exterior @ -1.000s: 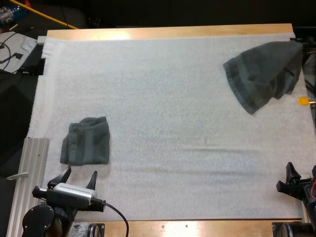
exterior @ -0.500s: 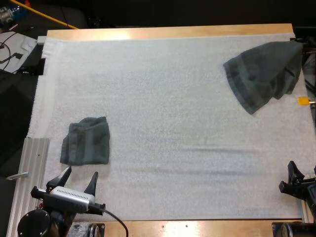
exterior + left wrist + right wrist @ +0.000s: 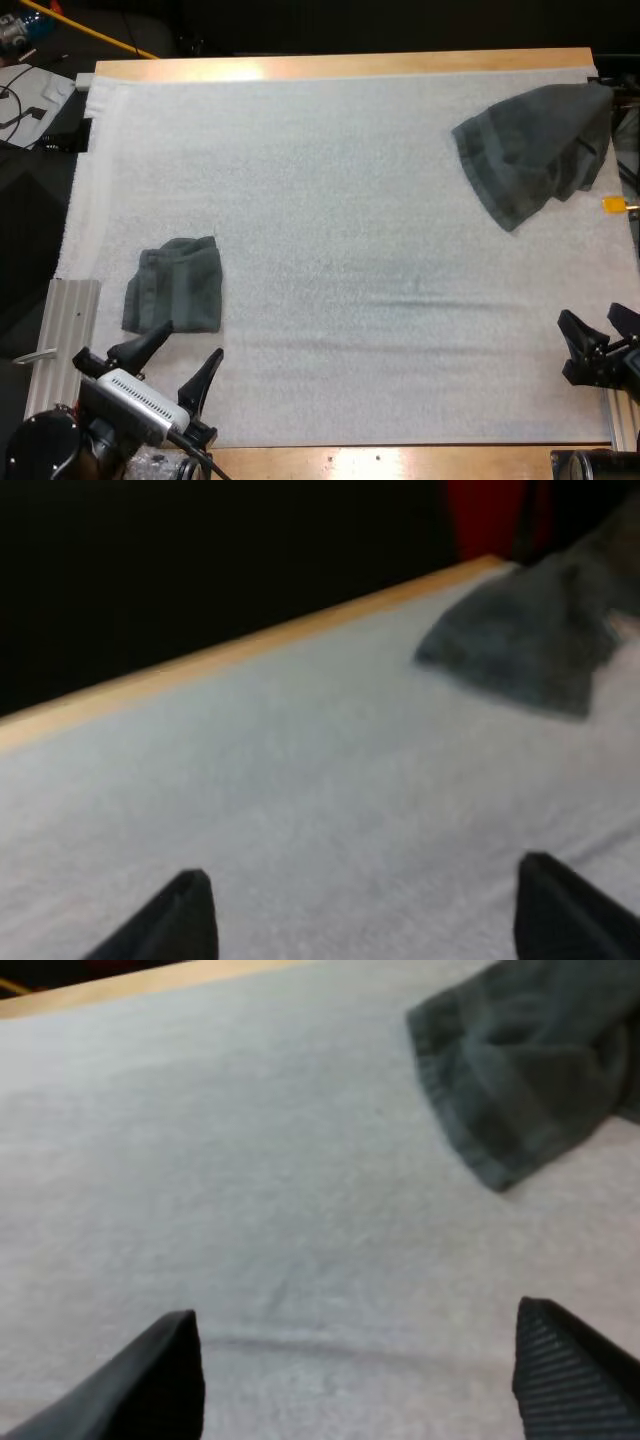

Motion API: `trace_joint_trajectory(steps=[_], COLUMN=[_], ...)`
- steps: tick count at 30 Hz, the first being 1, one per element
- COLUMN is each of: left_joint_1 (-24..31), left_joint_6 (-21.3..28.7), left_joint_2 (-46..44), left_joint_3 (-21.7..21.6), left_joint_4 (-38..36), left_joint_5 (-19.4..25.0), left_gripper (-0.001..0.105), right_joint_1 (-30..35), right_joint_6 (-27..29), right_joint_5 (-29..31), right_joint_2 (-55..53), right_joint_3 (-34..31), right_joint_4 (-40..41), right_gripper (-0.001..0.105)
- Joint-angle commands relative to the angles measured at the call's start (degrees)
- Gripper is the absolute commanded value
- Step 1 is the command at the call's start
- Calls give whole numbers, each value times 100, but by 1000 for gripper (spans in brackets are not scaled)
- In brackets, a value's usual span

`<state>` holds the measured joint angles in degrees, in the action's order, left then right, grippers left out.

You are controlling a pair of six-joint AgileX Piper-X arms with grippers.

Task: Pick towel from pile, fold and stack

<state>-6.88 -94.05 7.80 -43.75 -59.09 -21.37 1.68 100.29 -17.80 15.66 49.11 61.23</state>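
Currently spread apart, gripping nothing: left gripper, just beside the near edge of the folded towel at the near left of the white mat. Likewise spread and unloaded: right gripper, at the mat's near right edge. Located at the far right corner, well apart from both: crumpled towel.

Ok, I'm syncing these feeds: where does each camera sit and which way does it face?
High view: behind both arms, looking forward and down over the white mat; left gripper by the folded dark grey-green towel, right gripper at the mat's right edge.
Left wrist view: on the left arm, facing across the mat to the crumpled dark grey-green towel; own open fingers show.
Right wrist view: on the right arm, facing that crumpled towel; own open fingers show.
Shared: all three see the crumpled towel.
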Motion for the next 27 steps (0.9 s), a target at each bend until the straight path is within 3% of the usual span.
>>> trace_joint_trajectory(steps=[1, 8, 26, 27], left_joint_1=[-331, -644, -732, -742], left_joint_6=[-51, -11, -46, -50], left_joint_2=[312, 536, 896, 895], left_joint_3=[-274, -403, -443, -439], left_joint_4=[110, 220, 378, 372], left_joint_5=[-88, -160, -312, -290], left_gripper=[61, 60, 61, 61], right_joint_1=[4, 0, -57, -35], right_joint_6=[106, -95, -1930, -1920], right_joint_5=[-473, -226, 112, 111], right_joint_2=[319, 688, 3963, 3867], right_joint_3=[396, 472, 622, 660], right_joint_4=[71, -165, -2416, -2259], right_gripper=[63, 62, 62, 62])
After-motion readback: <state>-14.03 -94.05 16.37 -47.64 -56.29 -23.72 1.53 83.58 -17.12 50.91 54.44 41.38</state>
